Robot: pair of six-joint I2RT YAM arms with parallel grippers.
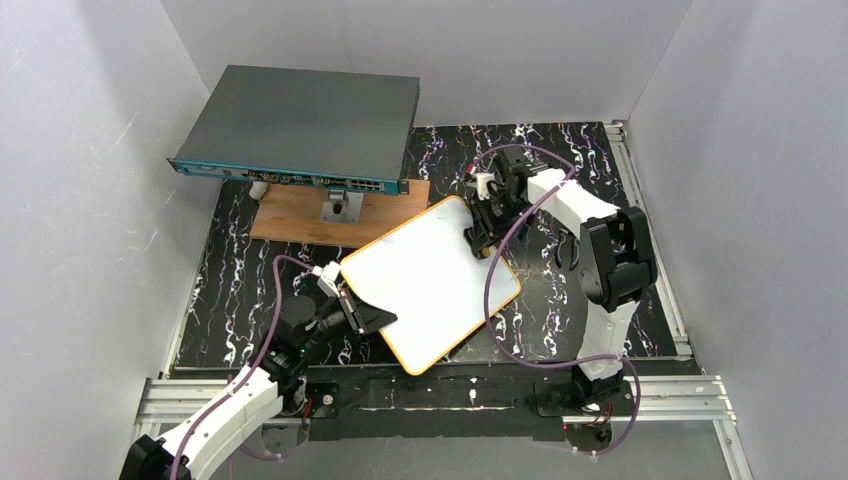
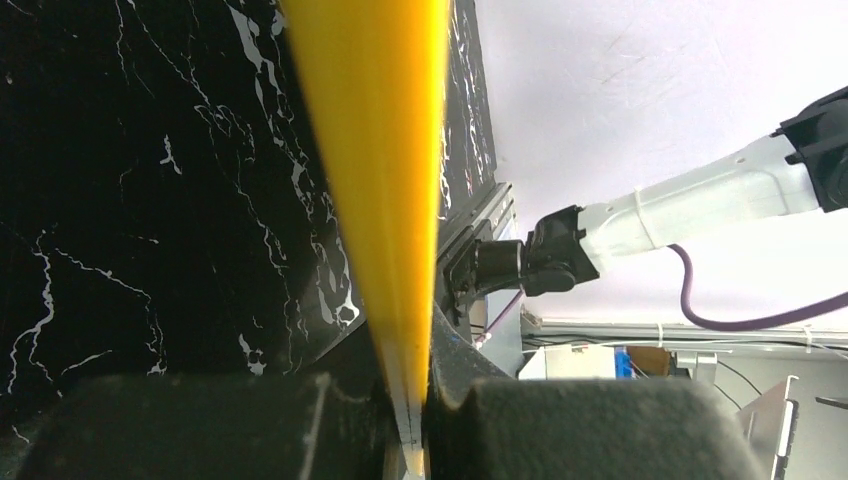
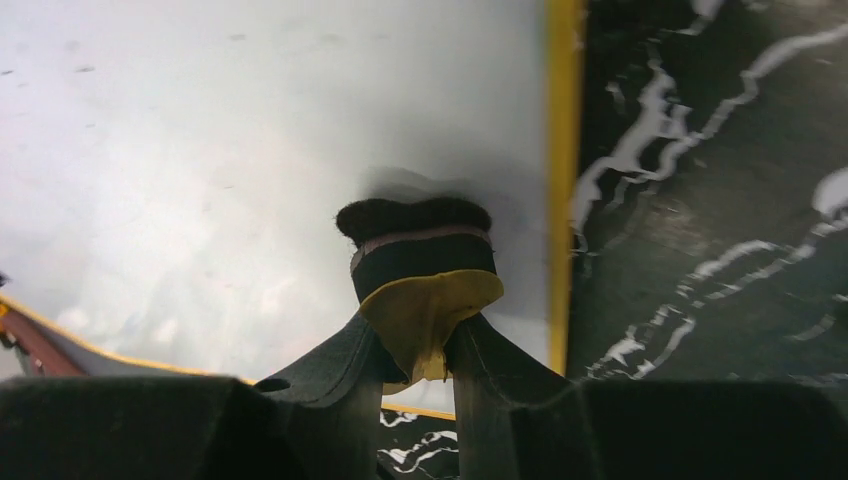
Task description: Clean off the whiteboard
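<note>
The whiteboard, white with a thin yellow-orange frame, lies tilted at the table's middle, its face blank. My left gripper is shut on its near-left edge; the left wrist view shows the yellow frame edge pinched between the jaws. My right gripper is shut on a small eraser with a yellow back and black felt, pressed on the board's white face near its far-right frame edge.
A dark-grey flat box stands raised at the back left over a brown wooden board. The table top is black with white veins. White walls close in both sides. A metal rail runs along the near edge.
</note>
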